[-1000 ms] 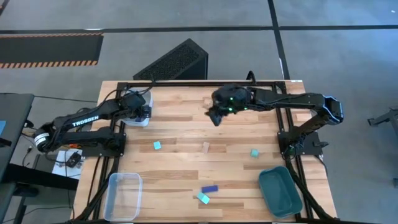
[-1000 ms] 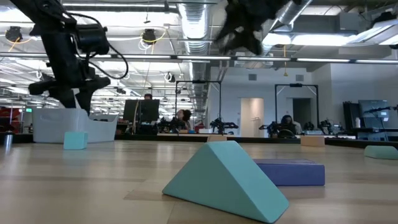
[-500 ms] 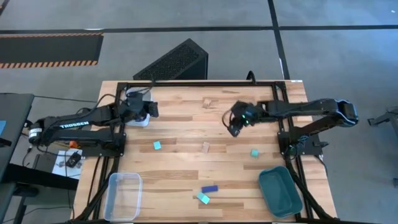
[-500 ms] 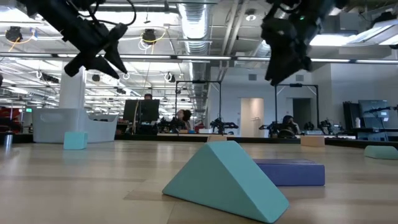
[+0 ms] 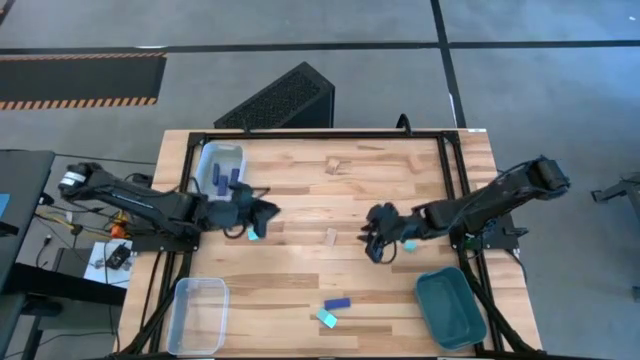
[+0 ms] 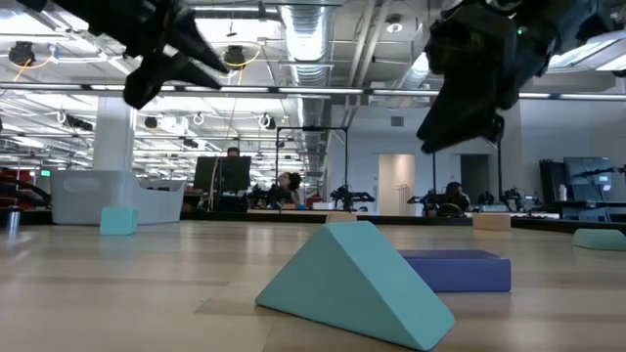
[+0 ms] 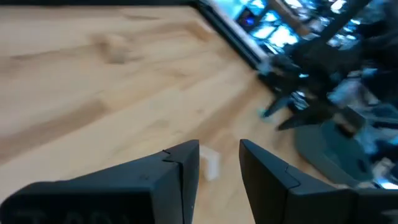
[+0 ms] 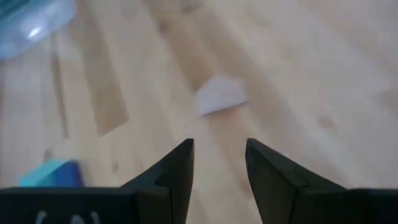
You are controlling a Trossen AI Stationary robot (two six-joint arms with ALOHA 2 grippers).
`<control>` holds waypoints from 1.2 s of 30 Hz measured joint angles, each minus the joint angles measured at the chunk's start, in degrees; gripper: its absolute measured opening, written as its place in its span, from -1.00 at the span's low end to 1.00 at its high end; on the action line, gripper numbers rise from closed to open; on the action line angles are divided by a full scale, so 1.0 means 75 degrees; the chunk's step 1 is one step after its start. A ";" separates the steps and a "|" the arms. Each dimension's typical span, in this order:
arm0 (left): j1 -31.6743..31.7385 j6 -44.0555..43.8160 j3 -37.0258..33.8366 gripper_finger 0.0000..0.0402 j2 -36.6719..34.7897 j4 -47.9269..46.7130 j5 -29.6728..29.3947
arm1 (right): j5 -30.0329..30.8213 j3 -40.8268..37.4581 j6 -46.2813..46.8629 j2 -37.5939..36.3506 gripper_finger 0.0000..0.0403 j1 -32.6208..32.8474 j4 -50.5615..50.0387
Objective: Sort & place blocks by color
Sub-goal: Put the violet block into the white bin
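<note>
Small blocks lie scattered on the wooden table. My left gripper (image 5: 268, 210) stands partly open above the table, just beyond a teal cube (image 5: 253, 233). My right gripper (image 5: 373, 243) is open too, hovering between a pale tan piece (image 5: 330, 236) and another teal cube (image 5: 408, 245). The right wrist view shows that tan piece (image 8: 221, 95) ahead of the empty fingers. A dark blue bar (image 5: 337, 303) and a teal wedge (image 5: 327, 319) rest flat near the front edge. Another tan piece (image 5: 333, 166) lies at the far side.
A clear bin (image 5: 220, 170) at the far left holds dark blue blocks. A second clear bin (image 5: 198, 312) sits at the near left, and a dark teal tray (image 5: 450, 308) at the near right. Metal frame rails run along the table's edges.
My left gripper has swung from over the far-left bin toward the table's middle and near side, tipping up from pointing down to nearly level. My right gripper has gone from the far middle toward the near right and has sunk closer to the table.
</note>
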 joint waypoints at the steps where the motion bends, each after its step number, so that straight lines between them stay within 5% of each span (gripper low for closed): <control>1: -0.0126 0.0079 -0.0003 -0.51 0.0145 0.0194 -0.0063 | -0.0259 0.0000 0.0003 0.0148 -0.18 0.0081 0.0094; 5: -0.0372 0.0558 -0.0006 -0.51 0.0756 0.1335 -0.0211 | -0.0975 0.0010 0.0322 0.0701 -0.22 0.0523 0.1052; 11: -0.0636 0.2900 -0.0006 -0.51 0.1308 0.3401 0.0496 | -0.0933 0.0015 0.0406 0.1193 -0.28 0.1160 0.2687; 15: -0.0969 0.3632 0.0006 -0.51 0.1359 0.3694 0.0608 | -0.0755 0.0349 0.0199 0.1678 -0.28 0.1589 0.2887; 19: -0.1451 0.3545 0.0003 -0.51 0.1360 0.3485 0.0598 | -0.0733 0.1286 -0.0032 0.2428 -0.23 0.2099 0.2001; 26: -0.2741 0.2461 0.0003 -0.46 0.1355 0.2637 0.0221 | 0.0272 0.3707 -0.0256 0.3886 -0.01 0.2717 -0.1948; 32: -0.3439 0.1727 -0.0002 -0.12 0.1357 0.1611 -0.0930 | 0.0176 0.4875 -0.0476 0.4878 0.18 0.2755 -0.2700; 36: -0.3472 0.1631 -0.0003 0.16 0.1357 0.1461 -0.0975 | -0.0138 0.5287 -0.0759 0.5432 0.20 0.2648 -0.2730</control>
